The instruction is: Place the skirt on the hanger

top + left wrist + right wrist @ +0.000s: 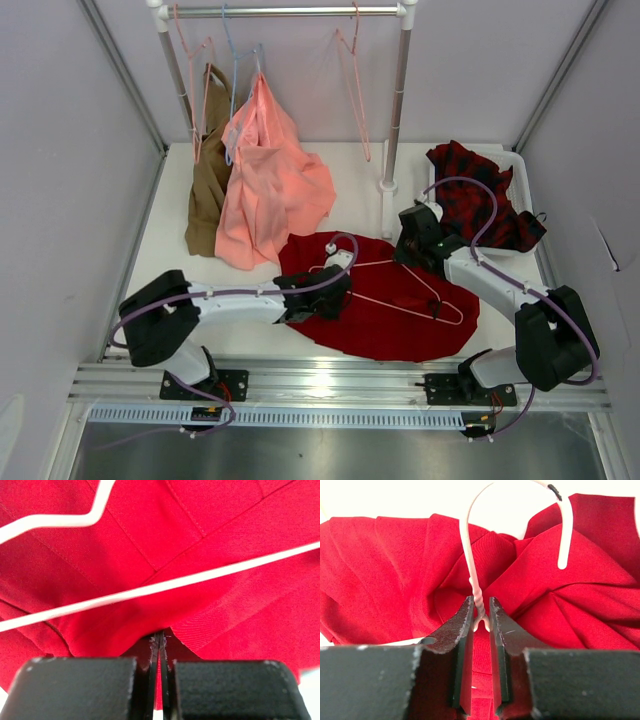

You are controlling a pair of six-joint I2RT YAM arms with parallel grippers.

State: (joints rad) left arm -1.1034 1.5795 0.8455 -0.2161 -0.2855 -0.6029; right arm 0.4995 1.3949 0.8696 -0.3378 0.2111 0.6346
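Note:
The deep-red skirt (390, 310) lies flat on the table between the arms. The pale-pink wire hanger (365, 265) lies on top of it. My left gripper (335, 290) is at the skirt's left edge, shut on a fold of the skirt; in the left wrist view (160, 640) red fabric (225, 530) sits between the jaws and the hanger wire (175, 584) crosses just beyond. My right gripper (405, 258) is at the skirt's far edge. In the right wrist view (481, 607) it is shut on the hanger's twisted neck, with the hook (467, 535) past the fingertips over the skirt (380, 570).
A clothes rack (290, 12) stands at the back, its right post (395, 110) close to my right gripper. It carries a salmon-pink garment (270, 180), a brown garment (207, 190), a light blue hanger (235, 70) and bare pink hangers (355, 90). A red-and-black checked garment (480, 195) lies in a white bin at right.

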